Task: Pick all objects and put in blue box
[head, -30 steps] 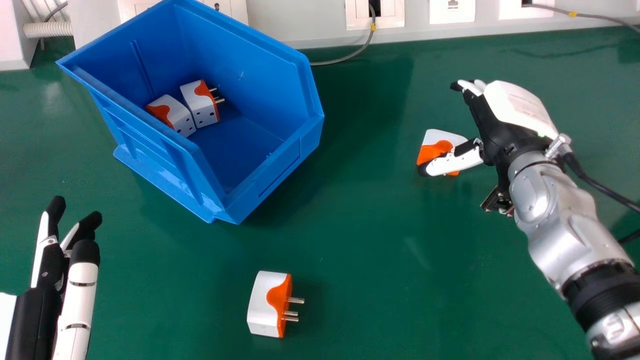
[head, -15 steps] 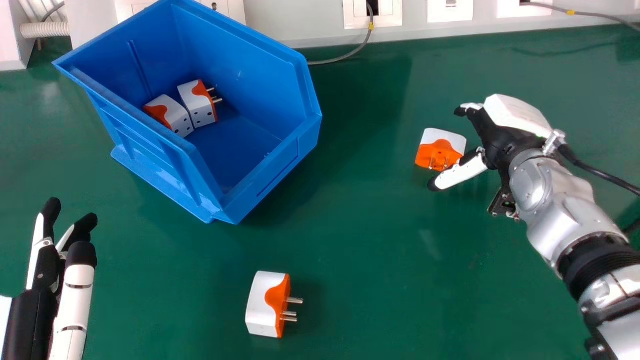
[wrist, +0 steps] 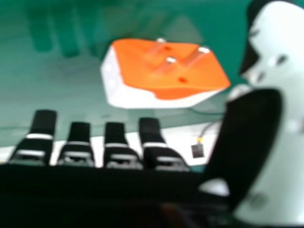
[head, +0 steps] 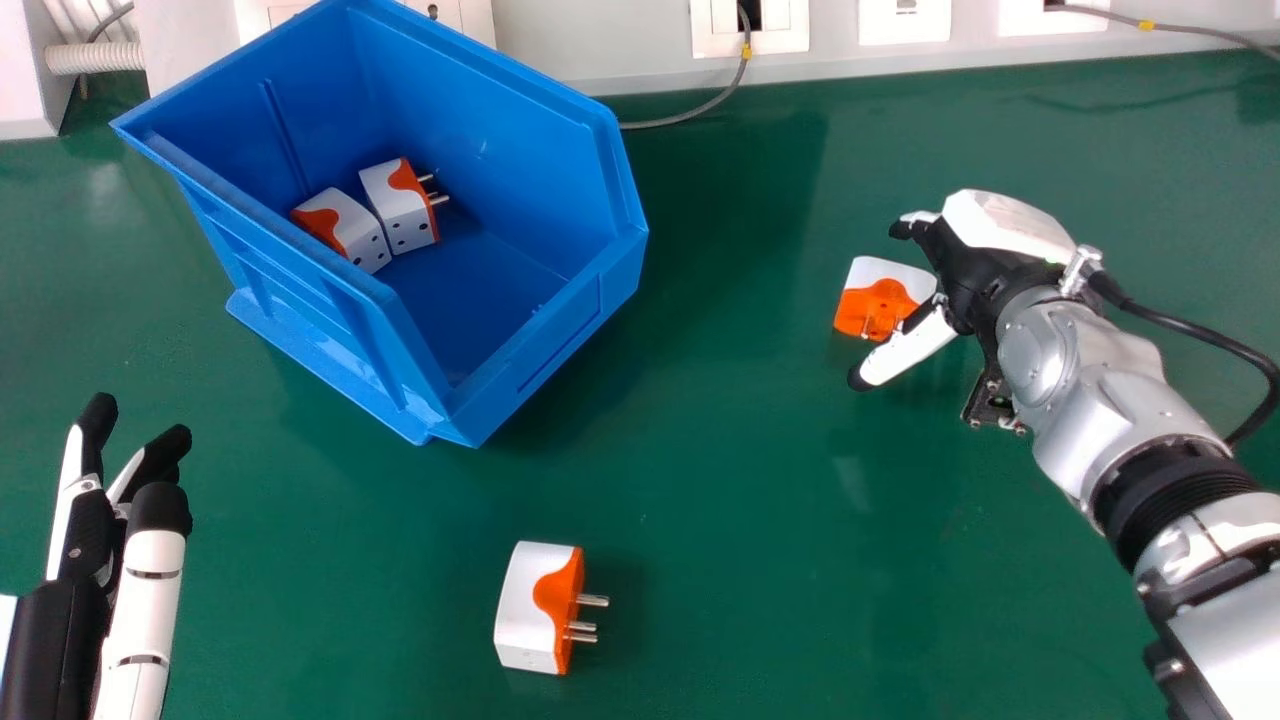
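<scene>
In the head view my right hand (head: 965,265) is open beside an orange and white plug adapter (head: 882,298), its thumb in front of the adapter's near right corner. The right hand view shows that adapter (wrist: 171,71) with its pins exposed, between the straight fingers of my right hand (wrist: 116,142) and the thumb. Another adapter (head: 538,608) lies on the table nearer the front, pins facing right. Two more adapters (head: 342,230) (head: 400,206) rest inside the blue box (head: 540,345). Open and holding nothing, my left hand (head: 92,540) is at the lower left.
The blue box stands at the back left of the green table (head: 720,450), between my two hands. Wall sockets (head: 750,28) line the back edge, and a grey cable (head: 690,118) runs down behind the box. A black cable hangs along my right forearm.
The right hand has moved lower and its thumb has come away from the adapter's face. Over the last half second it has shifted slightly left. The adapters have stayed put.
</scene>
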Controlling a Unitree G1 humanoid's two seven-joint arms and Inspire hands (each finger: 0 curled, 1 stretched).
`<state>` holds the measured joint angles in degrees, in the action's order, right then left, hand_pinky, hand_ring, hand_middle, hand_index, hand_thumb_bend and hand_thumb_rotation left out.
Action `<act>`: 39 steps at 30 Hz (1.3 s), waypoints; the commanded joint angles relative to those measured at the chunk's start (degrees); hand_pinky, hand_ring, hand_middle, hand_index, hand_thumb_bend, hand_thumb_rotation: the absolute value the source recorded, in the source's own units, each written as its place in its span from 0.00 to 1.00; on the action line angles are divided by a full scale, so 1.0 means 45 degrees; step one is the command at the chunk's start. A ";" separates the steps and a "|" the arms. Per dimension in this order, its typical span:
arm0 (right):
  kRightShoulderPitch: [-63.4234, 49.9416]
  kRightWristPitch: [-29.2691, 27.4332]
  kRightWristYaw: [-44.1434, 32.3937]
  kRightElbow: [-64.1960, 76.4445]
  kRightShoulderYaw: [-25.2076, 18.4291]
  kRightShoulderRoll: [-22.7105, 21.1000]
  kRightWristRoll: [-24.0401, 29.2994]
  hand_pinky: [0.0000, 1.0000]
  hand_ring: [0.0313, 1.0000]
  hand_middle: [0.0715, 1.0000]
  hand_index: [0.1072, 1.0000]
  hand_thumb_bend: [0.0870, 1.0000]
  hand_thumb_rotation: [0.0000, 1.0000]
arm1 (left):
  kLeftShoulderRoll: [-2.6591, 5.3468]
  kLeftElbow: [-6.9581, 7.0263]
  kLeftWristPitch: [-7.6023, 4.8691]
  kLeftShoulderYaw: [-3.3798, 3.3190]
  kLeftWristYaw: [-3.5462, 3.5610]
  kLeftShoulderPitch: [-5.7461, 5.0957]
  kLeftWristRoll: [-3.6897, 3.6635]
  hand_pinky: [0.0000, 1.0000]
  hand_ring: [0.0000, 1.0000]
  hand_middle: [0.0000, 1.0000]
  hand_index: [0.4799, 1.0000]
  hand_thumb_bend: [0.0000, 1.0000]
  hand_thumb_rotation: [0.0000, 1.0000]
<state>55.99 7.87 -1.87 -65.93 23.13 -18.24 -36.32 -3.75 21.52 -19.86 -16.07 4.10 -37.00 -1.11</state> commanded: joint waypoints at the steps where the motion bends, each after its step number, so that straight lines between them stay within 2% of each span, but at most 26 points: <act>1: 0.0753 -0.0006 -0.0071 0.0010 0.0054 -0.0073 0.0007 0.85 0.94 0.93 0.86 0.62 0.22 | -0.0031 0.0137 -0.0269 -0.0057 0.0050 -0.0165 -0.0092 0.88 0.93 0.91 0.98 0.51 1.00; 5: 0.0845 0.0061 -0.0034 -0.0082 0.0089 0.0010 0.0045 0.85 0.94 0.93 0.86 0.61 0.22 | -0.0030 0.0230 -0.0265 -0.0089 0.0083 -0.0266 -0.0101 0.88 0.93 0.91 0.98 0.51 1.00; 8: 0.0923 0.0110 -0.0021 -0.0262 0.0105 0.0089 0.0060 0.84 0.93 0.93 0.86 0.61 0.22 | -0.0002 0.0366 -0.0192 -0.0105 0.0063 -0.0350 -0.0030 0.88 0.93 0.91 0.98 0.51 1.00; 12: 0.0982 0.0161 -0.0042 -0.0418 0.0063 0.0165 0.0138 0.83 0.93 0.92 0.86 0.61 0.22 | -0.0001 0.0352 -0.0216 -0.0167 0.0050 -0.0430 -0.0038 0.88 0.93 0.91 0.97 0.51 1.00; 14: 0.0992 0.0154 -0.0085 -0.0463 0.0076 0.0182 0.0149 0.78 0.89 0.91 0.85 0.61 0.20 | 0.0007 0.0344 -0.0242 -0.0194 0.0034 -0.0478 -0.0023 0.88 0.92 0.91 0.97 0.51 1.00; 17: 0.0995 0.0129 -0.0161 -0.0467 0.0075 0.0173 0.0158 0.75 0.87 0.90 0.85 0.62 0.20 | 0.0015 0.0246 -0.0301 -0.0212 0.0013 -0.0497 0.0010 0.87 0.92 0.91 0.97 0.51 1.00; 28: 0.1012 0.0148 -0.0451 -0.0556 0.0186 0.0168 0.0056 0.68 0.79 0.83 0.84 0.62 0.14 | 0.0098 0.0716 -0.0121 -0.0236 0.0056 -0.0925 -0.0130 0.85 0.91 0.90 0.95 0.54 0.98; 30: 0.1003 0.0121 -0.0527 -0.0552 0.0222 0.0144 0.0059 0.67 0.78 0.82 0.84 0.61 0.12 | 0.0109 0.0651 -0.0157 -0.0256 0.0058 -0.0935 -0.0149 0.85 0.91 0.90 0.95 0.54 0.98; 36: 0.1068 0.0159 -0.0533 -0.0634 0.0269 0.0143 0.0101 0.66 0.77 0.81 0.84 0.62 0.14 | 0.0165 0.0468 -0.0366 -0.0310 0.0083 -0.0986 -0.0188 0.85 0.91 0.90 0.95 0.54 0.98; 37: 0.1071 0.0169 -0.0524 -0.0631 0.0266 0.0148 0.0110 0.65 0.75 0.80 0.84 0.61 0.13 | 0.0178 0.0471 -0.0387 -0.0311 0.0084 -0.1007 -0.0180 0.85 0.91 0.90 0.95 0.54 0.98; 39: 0.1114 0.0223 -0.0518 -0.0683 0.0206 0.0190 0.0177 0.55 0.62 0.67 0.84 0.57 0.08 | 0.0204 0.0548 -0.0397 -0.0304 0.0079 -0.1077 -0.0145 0.84 0.91 0.90 0.95 0.55 0.97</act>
<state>57.90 8.37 -4.22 -69.22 24.32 -17.11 -36.02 -3.05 23.17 -20.06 -16.80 4.57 -40.81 -1.18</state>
